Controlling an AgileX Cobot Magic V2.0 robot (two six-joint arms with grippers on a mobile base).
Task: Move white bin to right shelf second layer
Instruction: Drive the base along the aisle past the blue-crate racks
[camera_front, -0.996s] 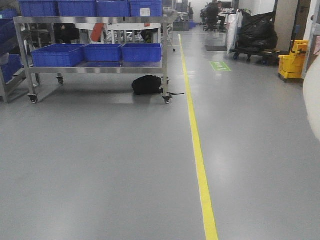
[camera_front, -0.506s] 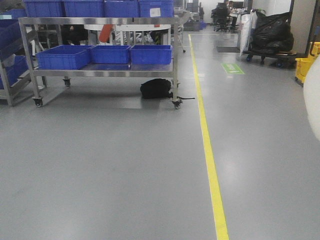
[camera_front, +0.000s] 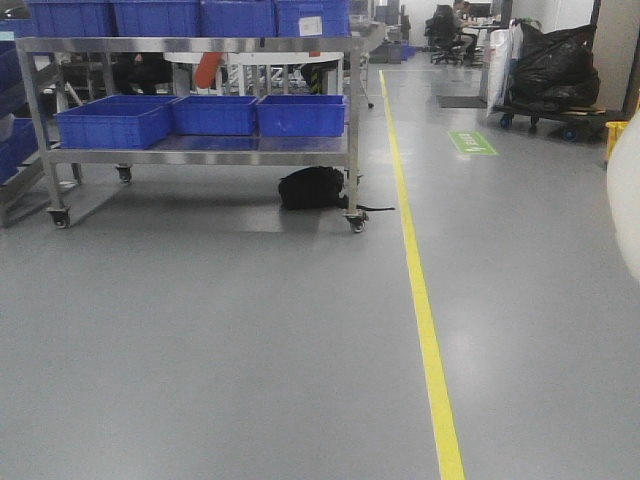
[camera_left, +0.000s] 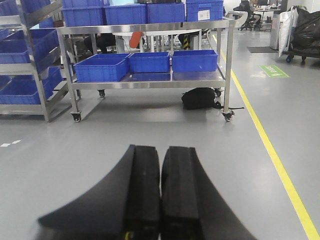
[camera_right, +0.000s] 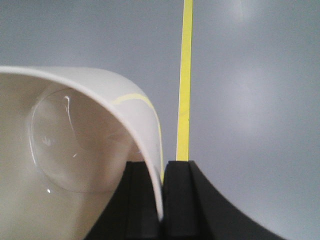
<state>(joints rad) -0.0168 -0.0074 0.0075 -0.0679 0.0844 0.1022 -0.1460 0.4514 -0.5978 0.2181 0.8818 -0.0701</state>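
Closest in, the right gripper (camera_right: 161, 170) has its two black fingers pinched on the rim wall of the white bin (camera_right: 75, 150), one finger inside the tub and one outside. The bin hangs from that grip above the grey floor (camera_right: 250, 100); its mouth faces the wrist camera and it looks empty. In the front view it shows only as a pale curve at the right edge. The left gripper (camera_left: 160, 155) is closed finger against finger with nothing between them, held out over bare floor.

So the pick-up appears done and the carry is in hand. The placing is all left to do. The right shelf second layer is not in any view, so the robot probably has some way to travel or turn before it can set the tub down.

Farther out, a yellow floor line (camera_front: 420, 300) runs away up the aisle. Left of it stands a wheeled steel trolley (camera_front: 190, 44) carrying blue crates (camera_front: 215, 114), with a black bag (camera_front: 312, 188) on the floor beneath it.
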